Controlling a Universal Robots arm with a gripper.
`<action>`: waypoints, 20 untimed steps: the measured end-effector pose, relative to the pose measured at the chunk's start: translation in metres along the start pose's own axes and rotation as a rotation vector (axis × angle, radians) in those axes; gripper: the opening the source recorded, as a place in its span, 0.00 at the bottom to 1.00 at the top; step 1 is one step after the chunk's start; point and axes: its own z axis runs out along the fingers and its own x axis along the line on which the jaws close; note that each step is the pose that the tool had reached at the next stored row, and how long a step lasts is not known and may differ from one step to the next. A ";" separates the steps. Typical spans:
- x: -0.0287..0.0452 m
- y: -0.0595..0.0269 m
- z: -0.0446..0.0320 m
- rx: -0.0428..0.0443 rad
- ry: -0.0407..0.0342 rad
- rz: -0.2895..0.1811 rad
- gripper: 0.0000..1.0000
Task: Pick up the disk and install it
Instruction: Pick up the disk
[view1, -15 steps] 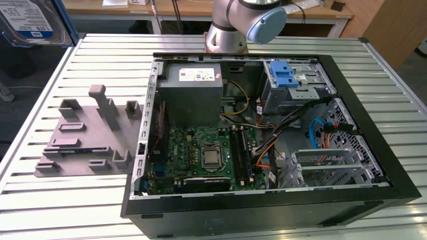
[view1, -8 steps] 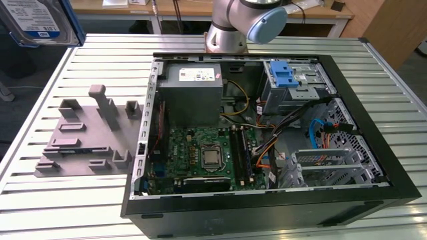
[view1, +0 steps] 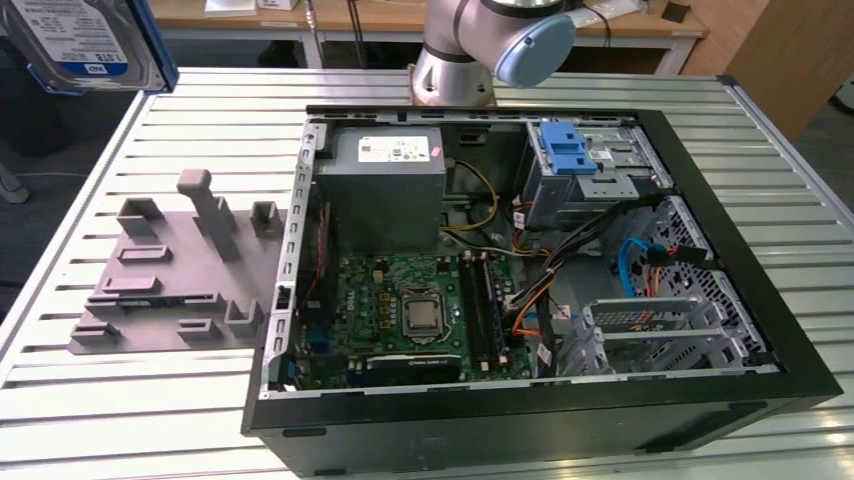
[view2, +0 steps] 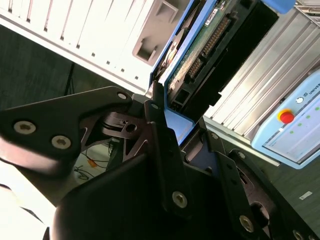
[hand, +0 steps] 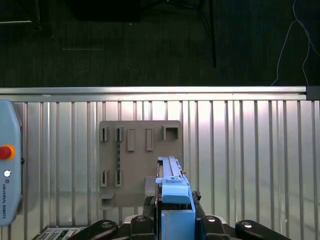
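The disk (view1: 83, 42), silver with a white-and-blue label and a blue carrier, hangs high above the table's far corner at the exterior view's left. In the first wrist view I see the disk (hand: 173, 192) edge-on, standing up out of my gripper (hand: 173, 225), whose black fingers (hand: 144, 224) press on both of its sides. The second wrist view shows the disk's (view2: 200, 52) green circuit-board side and connector, with my gripper (view2: 170, 127) shut on its lower end.
An open computer case (view1: 747, 250) lies on the slatted metal table (view1: 174, 110), with a drive cage and blue latch (view1: 577, 158) and a grey power supply (view1: 380, 170) inside. A grey fixture plate (view1: 167, 275) lies beside the case. A teach pendant (hand: 7, 175) rests on the table.
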 end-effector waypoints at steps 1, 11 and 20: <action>0.0000 -0.0009 -0.0001 -0.0001 0.0000 0.000 0.36; -0.0002 -0.0066 -0.0001 0.0000 0.0000 0.000 0.36; -0.0004 -0.0119 -0.0001 -0.0001 0.0000 0.000 0.36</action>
